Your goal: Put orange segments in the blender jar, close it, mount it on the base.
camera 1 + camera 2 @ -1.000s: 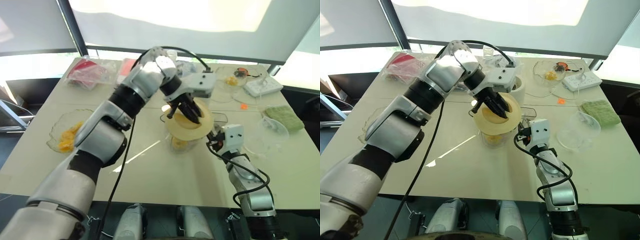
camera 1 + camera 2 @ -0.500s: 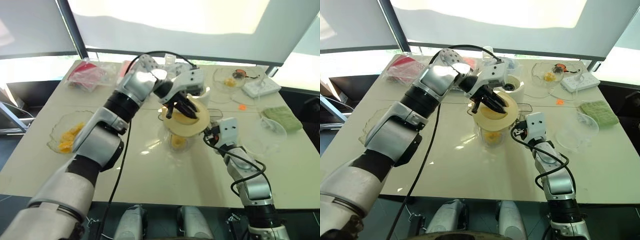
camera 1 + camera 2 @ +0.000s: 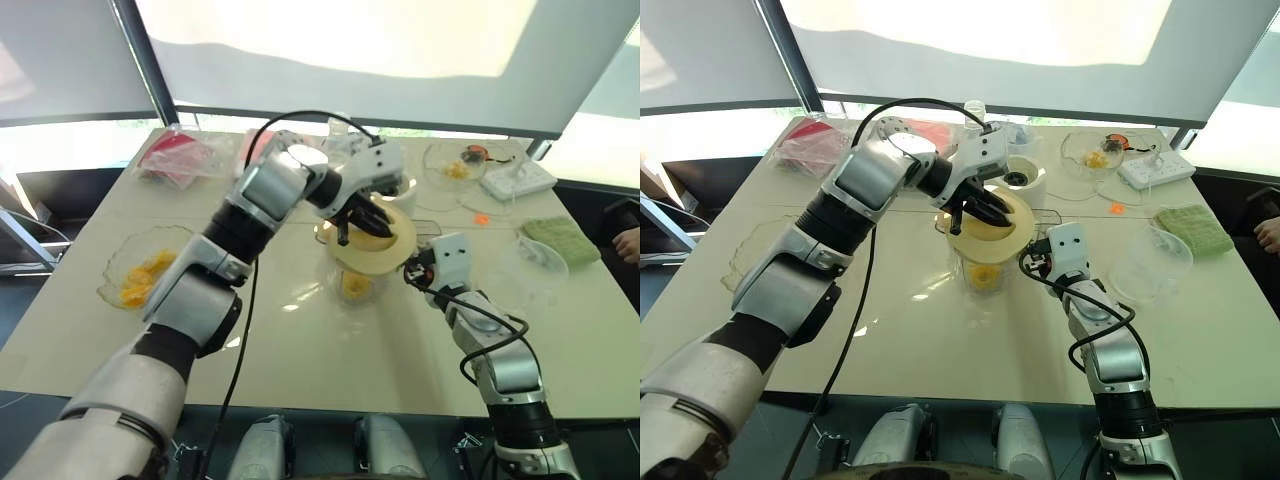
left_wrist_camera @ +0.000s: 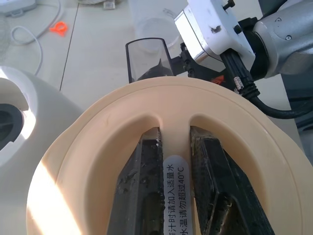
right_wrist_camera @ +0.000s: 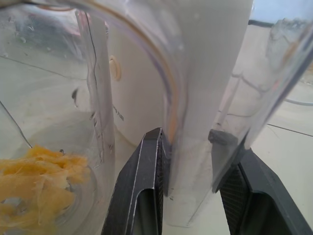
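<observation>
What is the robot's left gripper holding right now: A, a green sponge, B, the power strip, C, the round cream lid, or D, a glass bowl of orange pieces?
C: the left gripper has its two black fingers clamped on the raised center ridge of the cream lid, which it holds over the mouth of the blender jar.

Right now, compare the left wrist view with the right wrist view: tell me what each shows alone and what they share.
Left wrist alone: the left pincer shut on the grip ridge of the cream lid, the right arm's white wrist housing, and the orange clip on the table.

Right wrist alone: orange segments at the jar's bottom, with the right pincer shut on the jar's handle.

Both: the clear jar and the cream base.
</observation>
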Action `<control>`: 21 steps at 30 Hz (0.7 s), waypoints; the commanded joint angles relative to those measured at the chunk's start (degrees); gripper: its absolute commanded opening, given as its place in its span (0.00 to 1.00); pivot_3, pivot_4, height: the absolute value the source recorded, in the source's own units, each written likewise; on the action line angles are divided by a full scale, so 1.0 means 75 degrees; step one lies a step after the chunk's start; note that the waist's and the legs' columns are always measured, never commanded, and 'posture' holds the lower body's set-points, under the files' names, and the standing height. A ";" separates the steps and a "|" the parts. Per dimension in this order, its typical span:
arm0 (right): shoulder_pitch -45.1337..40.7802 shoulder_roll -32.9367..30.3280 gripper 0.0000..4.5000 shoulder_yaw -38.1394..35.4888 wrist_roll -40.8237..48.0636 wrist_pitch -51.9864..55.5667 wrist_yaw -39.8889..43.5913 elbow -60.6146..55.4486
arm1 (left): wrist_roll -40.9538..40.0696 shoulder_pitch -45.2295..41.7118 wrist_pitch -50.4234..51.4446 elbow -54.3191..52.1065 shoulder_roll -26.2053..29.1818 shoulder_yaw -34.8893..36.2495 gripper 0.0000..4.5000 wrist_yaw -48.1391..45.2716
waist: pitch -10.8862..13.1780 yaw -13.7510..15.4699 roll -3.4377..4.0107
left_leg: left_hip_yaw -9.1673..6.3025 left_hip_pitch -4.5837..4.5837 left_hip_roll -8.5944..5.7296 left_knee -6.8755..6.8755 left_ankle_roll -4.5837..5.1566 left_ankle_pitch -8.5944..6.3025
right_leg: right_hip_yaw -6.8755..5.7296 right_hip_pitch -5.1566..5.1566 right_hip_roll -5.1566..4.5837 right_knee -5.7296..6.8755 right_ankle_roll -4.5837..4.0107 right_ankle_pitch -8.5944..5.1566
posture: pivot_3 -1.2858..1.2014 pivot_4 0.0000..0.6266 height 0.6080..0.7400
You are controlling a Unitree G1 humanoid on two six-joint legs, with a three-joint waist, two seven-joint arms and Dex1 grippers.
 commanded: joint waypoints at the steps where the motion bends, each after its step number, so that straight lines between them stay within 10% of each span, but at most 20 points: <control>1: -0.0148 -0.0180 0.22 0.0175 -0.0415 -0.0002 0.0042 0.0042 | 0.0378 0.0628 0.0531 0.0796 -0.0031 -0.0566 0.05 0.0306 | -0.0002 -0.0017 0.0001 | 0.0000 0.0001 0.0000 -0.0005 0.0000 0.0000 | 0.0000 0.0001 -0.0001 0.0000 0.0000 0.0000 | 0.52 0.24 1.00; 21: -0.0298 -0.0156 0.22 0.0313 -0.0492 -0.0161 -0.0001 0.0240 | 0.0321 0.1131 0.2882 0.0533 -0.0463 0.0094 0.05 0.2551 | -0.0084 -0.0065 0.0044 | -0.0037 0.0012 -0.0008 -0.0048 -0.0004 -0.0002 | -0.0002 0.0037 -0.0037 -0.0103 0.0003 -0.0001 | 0.52 0.24 1.00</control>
